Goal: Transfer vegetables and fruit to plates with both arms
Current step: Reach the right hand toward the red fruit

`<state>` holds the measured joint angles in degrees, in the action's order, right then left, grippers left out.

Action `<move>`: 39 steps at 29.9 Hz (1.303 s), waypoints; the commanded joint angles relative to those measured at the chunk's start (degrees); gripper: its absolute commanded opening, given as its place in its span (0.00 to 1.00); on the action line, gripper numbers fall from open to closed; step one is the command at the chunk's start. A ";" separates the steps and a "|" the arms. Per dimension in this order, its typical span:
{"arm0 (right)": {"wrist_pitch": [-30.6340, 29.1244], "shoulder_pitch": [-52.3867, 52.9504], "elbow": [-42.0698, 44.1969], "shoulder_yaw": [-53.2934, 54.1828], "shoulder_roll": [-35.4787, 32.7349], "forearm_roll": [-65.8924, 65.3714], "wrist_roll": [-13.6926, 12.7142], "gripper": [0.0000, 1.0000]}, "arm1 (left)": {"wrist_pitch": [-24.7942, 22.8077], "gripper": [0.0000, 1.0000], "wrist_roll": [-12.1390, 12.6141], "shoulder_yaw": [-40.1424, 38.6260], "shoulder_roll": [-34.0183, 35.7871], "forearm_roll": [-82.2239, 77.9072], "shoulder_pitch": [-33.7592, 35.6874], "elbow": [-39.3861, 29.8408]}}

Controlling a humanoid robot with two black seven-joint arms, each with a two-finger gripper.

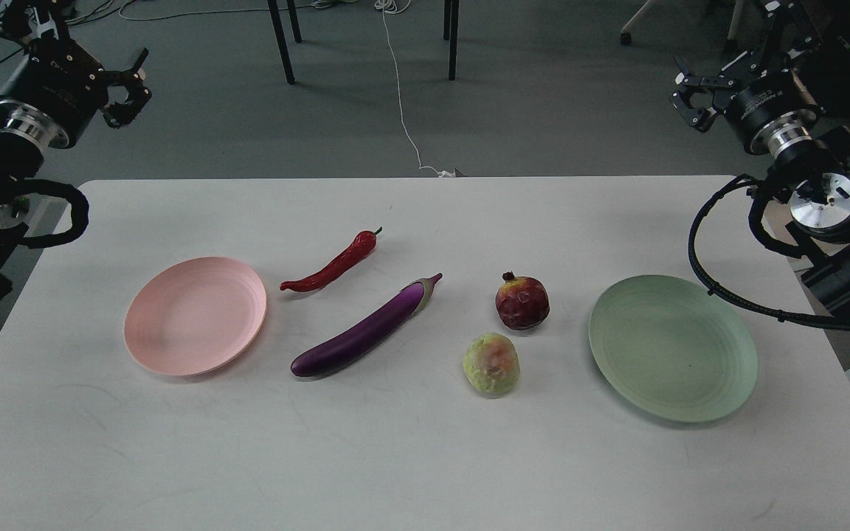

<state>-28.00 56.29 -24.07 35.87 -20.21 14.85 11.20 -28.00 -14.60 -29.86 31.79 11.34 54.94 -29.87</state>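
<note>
On the white table lie a pale pink plate (195, 316) at the left and a pale green plate (672, 348) at the right, both bare. Between them rest a curved red chili (333, 264), a long purple eggplant (366, 328), a dark red pomegranate (522, 301) and a bumpy yellow-green fruit (492, 363). My left gripper (132, 87) hangs open beyond the table's far left corner, holding nothing. At the far right, my right gripper (693, 99) is also open and empty, well above and behind the green plate.
The table's far edge (410, 179) runs across the view; grey floor, chair legs (283, 44) and a white cable (403, 110) lie beyond. Black cables (713, 287) loop from my right arm over the table's right edge beside the green plate.
</note>
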 commanded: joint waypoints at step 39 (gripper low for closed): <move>0.00 38.73 -15.83 -74.43 20.21 -59.40 1.54 0.95 | 0.00 0.98 -0.43 -0.02 -1.03 0.09 -0.36 8.08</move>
<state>-28.00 95.88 -40.09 -33.32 -1.47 -40.16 12.05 -28.00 -15.01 -29.89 30.58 11.44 54.67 -21.80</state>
